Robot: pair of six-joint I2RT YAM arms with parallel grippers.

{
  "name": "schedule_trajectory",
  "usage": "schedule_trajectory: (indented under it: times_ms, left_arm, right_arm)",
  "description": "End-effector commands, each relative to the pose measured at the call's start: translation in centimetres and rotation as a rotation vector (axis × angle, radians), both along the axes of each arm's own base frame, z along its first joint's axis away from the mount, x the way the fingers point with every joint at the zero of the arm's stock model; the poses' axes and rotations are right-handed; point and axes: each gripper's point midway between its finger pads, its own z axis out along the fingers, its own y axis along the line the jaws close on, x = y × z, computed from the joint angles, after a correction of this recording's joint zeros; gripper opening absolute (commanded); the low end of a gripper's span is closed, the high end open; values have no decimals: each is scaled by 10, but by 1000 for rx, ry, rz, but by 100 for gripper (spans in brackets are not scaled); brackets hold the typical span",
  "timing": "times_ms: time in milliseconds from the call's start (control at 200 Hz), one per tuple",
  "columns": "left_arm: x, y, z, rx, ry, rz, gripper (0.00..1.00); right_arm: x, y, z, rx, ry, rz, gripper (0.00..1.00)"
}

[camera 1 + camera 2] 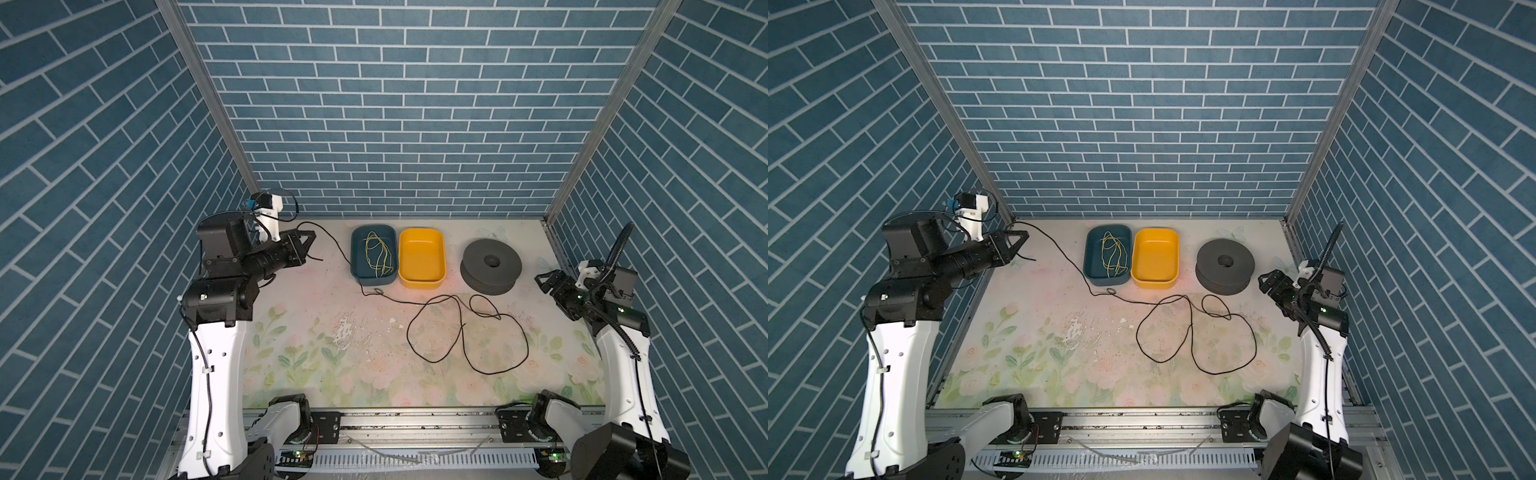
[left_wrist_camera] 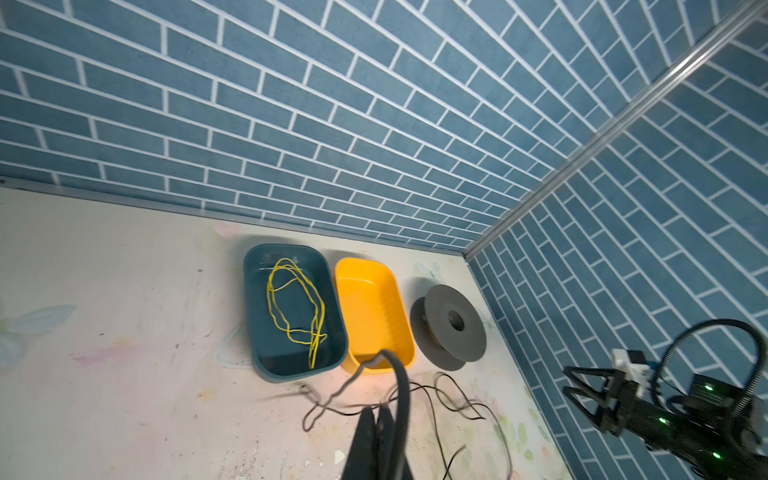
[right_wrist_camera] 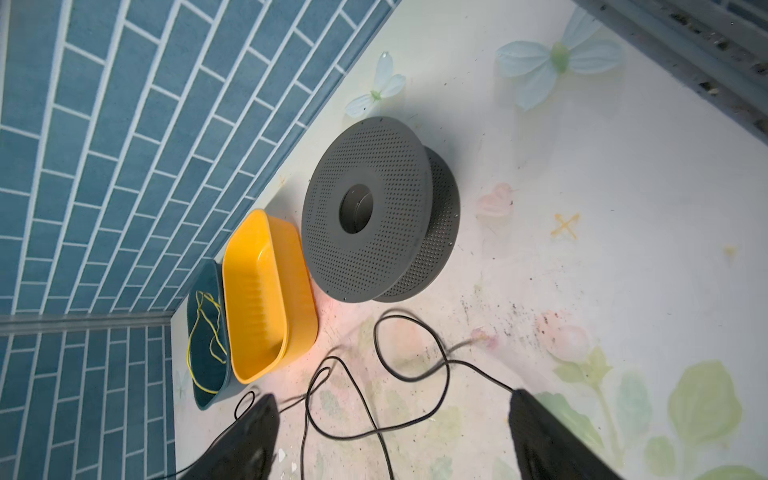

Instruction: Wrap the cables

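The black cable (image 1: 494, 372) lies in loose loops on the flowered table, right of middle in both top views (image 1: 1217, 373). One strand rises past the blue tray to my left gripper (image 1: 312, 237), which is lifted near the back left corner and shut on it. In the left wrist view the fingers (image 2: 365, 432) are pressed together with the cable (image 2: 402, 390) curving away from them. My right gripper (image 1: 544, 279) hovers at the right edge beside the spool, open. In the right wrist view its fingers (image 3: 257, 424) stand wide apart and hold nothing, and the cable (image 3: 447, 378) lies on the table beneath.
A blue tray (image 1: 356, 272) holding a thin yellow-green wire (image 1: 378, 253) and a yellow tray (image 1: 422, 283) stand side by side at the back. A grey perforated spool (image 1: 490, 262) lies flat to their right. Brick-patterned walls enclose three sides.
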Motion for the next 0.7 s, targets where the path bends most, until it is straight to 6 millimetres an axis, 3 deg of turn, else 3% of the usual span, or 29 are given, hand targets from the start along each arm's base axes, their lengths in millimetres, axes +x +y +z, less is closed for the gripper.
schedule_trajectory:
  times_ms: [0,150,325,400,535,695]
  left_arm:
    - [-9,-15,23,-79,-74,-91,0]
    - [-10,-19,25,-115,-87,-115,0]
    - [-8,-17,15,-112,-70,-102,0]
    - [-7,-17,11,-113,-62,-101,0]
    - [-5,-17,1,-117,-40,-99,0]
    - [-6,-17,-7,-110,-20,-99,0]
  right_arm:
    - [0,28,-5,19,-18,126,83]
    - [2,67,-17,35,11,270,81]
    - [0,85,-42,30,80,321,75]
    - [-2,106,-44,55,66,400,72]
    - [-19,151,-41,49,54,597,69]
    - [-42,178,-56,-47,90,722,62]
